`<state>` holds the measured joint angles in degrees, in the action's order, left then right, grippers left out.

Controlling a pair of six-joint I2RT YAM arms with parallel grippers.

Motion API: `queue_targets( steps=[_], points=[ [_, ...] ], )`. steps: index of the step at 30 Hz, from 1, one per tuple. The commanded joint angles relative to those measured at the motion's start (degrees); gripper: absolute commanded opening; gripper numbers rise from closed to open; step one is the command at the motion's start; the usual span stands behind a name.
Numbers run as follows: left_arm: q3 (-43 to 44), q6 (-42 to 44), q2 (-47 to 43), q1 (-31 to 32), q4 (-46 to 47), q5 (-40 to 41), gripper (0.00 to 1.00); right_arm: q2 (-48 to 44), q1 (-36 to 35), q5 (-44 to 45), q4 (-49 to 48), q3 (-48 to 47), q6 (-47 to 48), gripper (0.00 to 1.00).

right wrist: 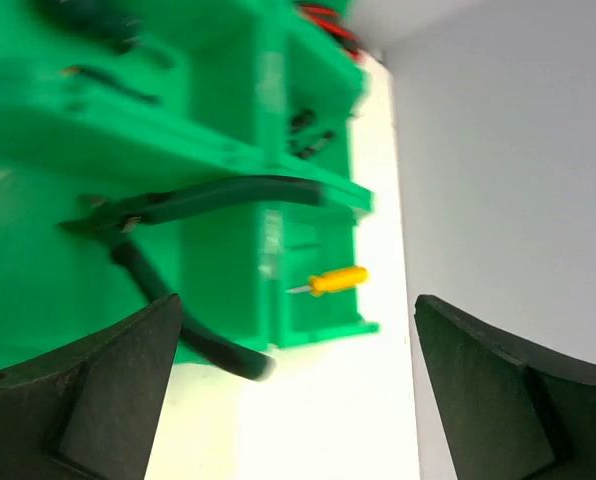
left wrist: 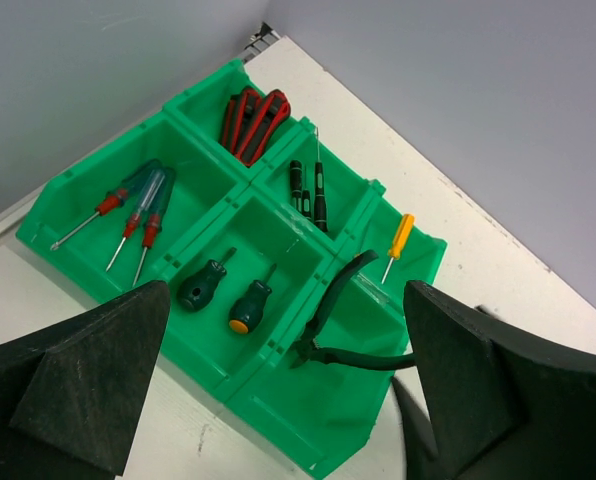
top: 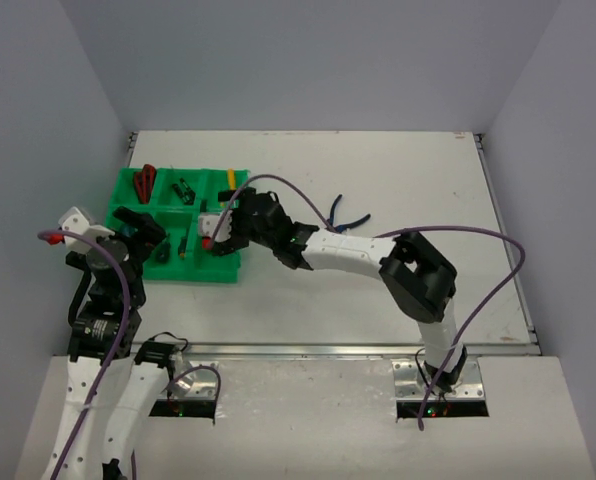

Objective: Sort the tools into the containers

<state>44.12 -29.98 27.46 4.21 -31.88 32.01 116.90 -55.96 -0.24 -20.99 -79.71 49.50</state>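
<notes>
One tool is lying outside the green tray (top: 218, 272) — the blue-handled pliers (top: 350, 216), sitting on the tabletop (top: 408, 180) toward the tray's 3 o'clock, well apart from it. Every other tool in view is resting in a compartment: red-and-black utility knives, black screwdrivers (left wrist: 308, 190), red-collared screwdrivers (left wrist: 128, 215), two stubby green drivers (left wrist: 203, 287) and a yellow screwdriver (left wrist: 400, 238). Dark green pliers (left wrist: 311, 343) are lying crookedly in the compartment next to the yellow one, with one handle riding over a divider and the other seemingly poking past the tray's outer wall.

The right hand (top: 223, 225) is hovering over that spot with its fingers spread wide, gripping nothing. The left hand (top: 146, 235) is hanging at the tray's 8 o'clock side, likewise spread and empty.

Sorting is looking nearly finished, I judge. The next move is probably calling for the right arm to swing toward 3 o'clock and line up across the blue handles — perhaps after nudging the green pliers flat.

The tabletop is showing pale and plain, with grey walls (top: 308, 60) closing around it on three sides.
</notes>
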Motion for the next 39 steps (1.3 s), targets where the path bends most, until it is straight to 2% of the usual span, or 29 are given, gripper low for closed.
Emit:
queue_targets(
  steps=[1,3,5,6,9,11,12,13,15,17,20,23,25,29,31,32,33,34,37,39],
  points=[
    [-0.3,1.7,1.0,0.5,3.4,-2.2,1.00,-7.9,5.1,18.7,0.3,-7.9,-32.5,0.99],
    [-0.3,2.2,1.7,0.5,3.8,-3.5,1.00,-8.0,10.1,20.3,18.8,-13.8,-47.1,0.99],
    [-0.3,2.6,2.4,0.5,4.0,-4.7,1.00,-7.2,16.0,16.0,33.9,-20.3,-64.6,0.99],
    [-0.3,2.6,2.7,0.5,4.0,-5.1,1.00,-7.2,18.7,14.0,40.7,-20.5,-70.7,0.99],
    [-0.4,3.1,3.5,0.4,4.2,-6.6,1.00,-10.8,28.2,9.0,43.4,-13.0,-90.5,0.99],
    [-0.6,3.4,3.7,0.4,4.6,-7.5,1.00,-13.7,31.5,13.1,43.4,-7.2,-99.1,0.99],
    [-0.6,3.4,3.7,0.4,4.7,-7.8,1.00,-13.7,31.5,16.2,43.3,-4.8,-99.2,0.99],
    [-0.8,3.5,3.8,0.4,5.0,-8.2,1.00,-15.2,32.3,19.1,43.3,-1.5,-103.7,0.99],
    [-0.7,3.7,4.4,0.4,4.8,-8.8,1.00,-15.3,33.1,25.6,43.7,0.4,-108.3,0.99],
    [-0.6,3.9,4.7,0.4,4.8,-9.2,1.00,-13.7,33.8,27.9,45.3,0.6,-112.2,0.99],
    [-0.7,4.1,4.7,0.4,4.7,-9.4,1.00,-9.3,34.5,29.7,52.1,-2.7,-120.2,0.97],
    [-0.8,4.2,4.5,0.4,4.8,-9.5,1.00,-6.8,34.6,31.2,57.4,-3.1,-127.9,0.89],
    [-0.8,4.4,4.5,0.4,4.8,-9.7,1.00,-4.8,34.6,30.8,57.6,-3.1,-130.2,0.84],
    [-0.8,4.5,4.6,0.4,4.9,-9.8,1.00,-0.1,34.9,28.0,57.9,-6.1,-130.3,0.80],
    [-0.8,4.5,4.5,0.4,4.9,-9.8,1.00,1.0,35.0,27.2,58.3,-6.2,-131.0,0.75],
    [-0.8,4.6,4.6,0.4,4.9,-9.8,1.00,1.5,35.0,26.9,58.3,-5.7,-131.8,0.66],
    [-0.8,4.6,4.6,0.4,4.9,-9.8,1.00,1.7,35.0,26.8,58.2,-5.3,-132.4,0.65],
    [-0.8,4.6,4.5,0.4,4.9,-9.8,1.00,2.1,35.0,26.4,58.2,-4.9,-133.1,0.58],
    [-0.8,4.7,4.6,0.4,5.1,-9.9,1.00,3.6,35.3,26.1,58.3,-5.5,-132.9,0.56],
    [-0.8,4.7,4.8,0.4,5.0,-9.9,1.00,4.0,35.5,25.7,58.2,-5.6,-133.0,0.41]
  ],
)
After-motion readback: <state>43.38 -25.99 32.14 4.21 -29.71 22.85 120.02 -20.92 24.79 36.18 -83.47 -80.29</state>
